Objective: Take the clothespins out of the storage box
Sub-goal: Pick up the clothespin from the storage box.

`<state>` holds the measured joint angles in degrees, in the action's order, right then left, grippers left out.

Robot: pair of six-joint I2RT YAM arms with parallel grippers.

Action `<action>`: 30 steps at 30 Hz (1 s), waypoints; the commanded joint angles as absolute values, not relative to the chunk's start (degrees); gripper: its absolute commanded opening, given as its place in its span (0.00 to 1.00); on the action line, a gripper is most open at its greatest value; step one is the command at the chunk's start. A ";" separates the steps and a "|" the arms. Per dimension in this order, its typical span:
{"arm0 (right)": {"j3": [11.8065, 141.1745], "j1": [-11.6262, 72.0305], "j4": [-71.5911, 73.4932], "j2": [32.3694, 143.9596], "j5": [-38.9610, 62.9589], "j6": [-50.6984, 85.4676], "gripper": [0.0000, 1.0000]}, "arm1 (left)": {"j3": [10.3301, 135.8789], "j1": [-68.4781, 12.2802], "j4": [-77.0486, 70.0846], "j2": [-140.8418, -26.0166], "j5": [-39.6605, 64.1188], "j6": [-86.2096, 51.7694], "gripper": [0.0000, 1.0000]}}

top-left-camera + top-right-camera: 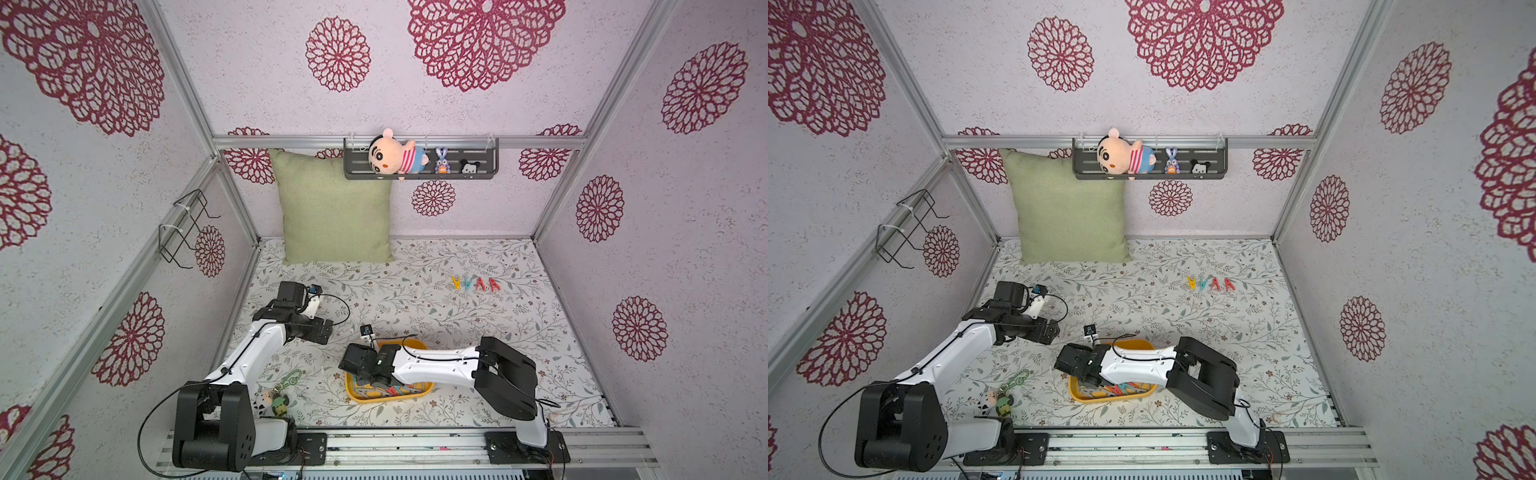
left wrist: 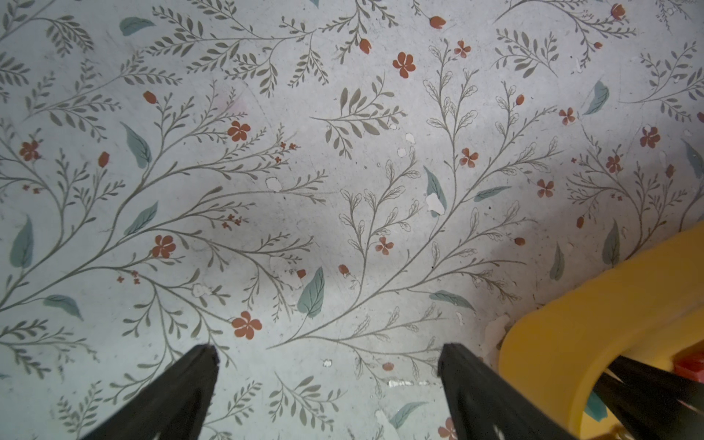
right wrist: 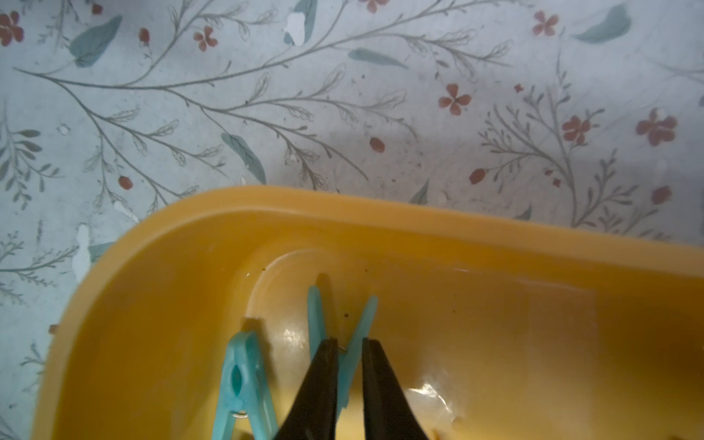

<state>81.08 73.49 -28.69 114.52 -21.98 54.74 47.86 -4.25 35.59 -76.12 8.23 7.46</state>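
Clothespins in red, teal and grey lie heaped in the yellow storage box. It sits on the flowered surface near the front edge, between the two arms. That surface is the biggest thing in play. Its far right part holds a neat row of four clothespins laid side by side, well apart from the box. I take that as the drop-off spot, so the job looks partly done, with more left in the box.

The right arm stretches across the box and reaches down into it, hiding much of the inside in both top views. The left arm hangs over bare surface near the box's corner, likely parked clear so the two do not collide. The left fingers are spread wide with nothing between them.

Down in the box, near the rounded corner wall, the right fingers stand close together with one leg of a teal clothespin between them. Whether they pinch that leg or only straddle it I cannot tell. A second teal clothespin lies just beside, close enough to get nudged on the lift.
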 commanded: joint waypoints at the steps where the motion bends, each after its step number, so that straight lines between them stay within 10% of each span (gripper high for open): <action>1: 81.74 72.99 -28.70 111.07 -24.10 55.72 0.20 | 48.43 -4.66 34.44 -75.67 8.44 8.17 0.99; 30: 80.95 72.33 -28.21 115.82 -23.38 58.09 0.22 | 48.16 -4.75 34.37 -74.62 8.87 8.26 0.99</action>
<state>81.08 72.66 -27.70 115.81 -22.39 56.66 47.86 -4.47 35.59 -75.88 8.25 7.49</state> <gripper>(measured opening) 0.225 0.988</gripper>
